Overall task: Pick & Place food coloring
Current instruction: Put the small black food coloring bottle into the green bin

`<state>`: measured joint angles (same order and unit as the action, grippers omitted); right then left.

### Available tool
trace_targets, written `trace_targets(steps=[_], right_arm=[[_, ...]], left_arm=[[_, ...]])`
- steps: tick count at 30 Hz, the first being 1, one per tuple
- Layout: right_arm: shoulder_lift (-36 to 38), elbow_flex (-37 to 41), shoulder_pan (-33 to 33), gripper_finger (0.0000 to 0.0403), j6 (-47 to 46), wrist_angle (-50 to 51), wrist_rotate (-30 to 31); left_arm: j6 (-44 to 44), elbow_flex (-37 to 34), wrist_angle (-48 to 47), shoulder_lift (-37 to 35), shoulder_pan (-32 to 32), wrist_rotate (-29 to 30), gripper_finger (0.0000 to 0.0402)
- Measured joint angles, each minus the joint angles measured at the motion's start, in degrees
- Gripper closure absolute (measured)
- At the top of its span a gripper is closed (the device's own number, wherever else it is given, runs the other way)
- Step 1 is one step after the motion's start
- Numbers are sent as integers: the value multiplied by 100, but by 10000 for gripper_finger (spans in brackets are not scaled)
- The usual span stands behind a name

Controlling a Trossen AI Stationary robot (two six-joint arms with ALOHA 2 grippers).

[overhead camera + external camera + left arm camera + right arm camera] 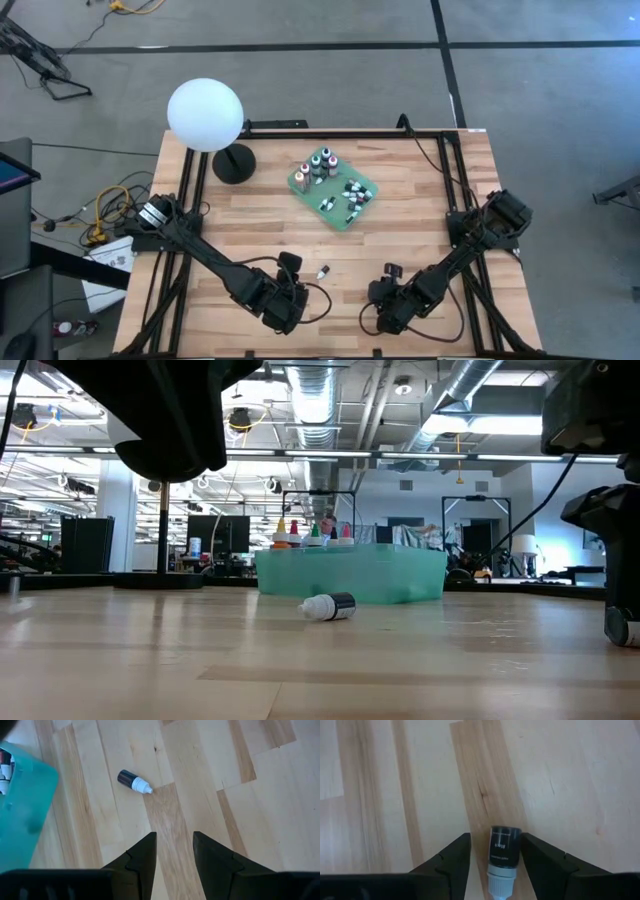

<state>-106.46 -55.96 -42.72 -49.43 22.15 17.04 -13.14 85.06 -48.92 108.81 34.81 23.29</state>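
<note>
A small dark food coloring bottle [504, 851] with a white tip lies on the wooden table between the fingers of my open right gripper [496, 837], near the table's front edge [391, 270]. A second small bottle [134, 781] lies on its side at the front middle [323, 271], also seen in the low view [328, 606]. My left gripper [175, 837] hangs partly closed above the table just left of that bottle [291, 264], holding nothing. The green tray [297, 184] farther back holds several bottles [320, 165], some upright. My right gripper's fingers stand on either side of the bottle, coming from above at a slant and lying along it. The bottle's side [519, 850] sits close to one finger [535, 857], with a gap at the other. I cannot tell whether it touches.
A white globe lamp [205, 115] on a black base [234, 163] stands at the far left of the table. Bare wood lies between the tray and both grippers. Cables run along the table's frame at the back right [440, 150].
</note>
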Motion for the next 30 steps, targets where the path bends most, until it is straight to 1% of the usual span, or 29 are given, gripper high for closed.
trace_targets(steps=[14,30], right_arm=[[23,15,-30,247,39,-35,0],[16,18,-30,278,39,-54,0]], left_arm=[[-18,-4,-14,0,0,2,280],[-18,-7,-14,0,0,4,280]])
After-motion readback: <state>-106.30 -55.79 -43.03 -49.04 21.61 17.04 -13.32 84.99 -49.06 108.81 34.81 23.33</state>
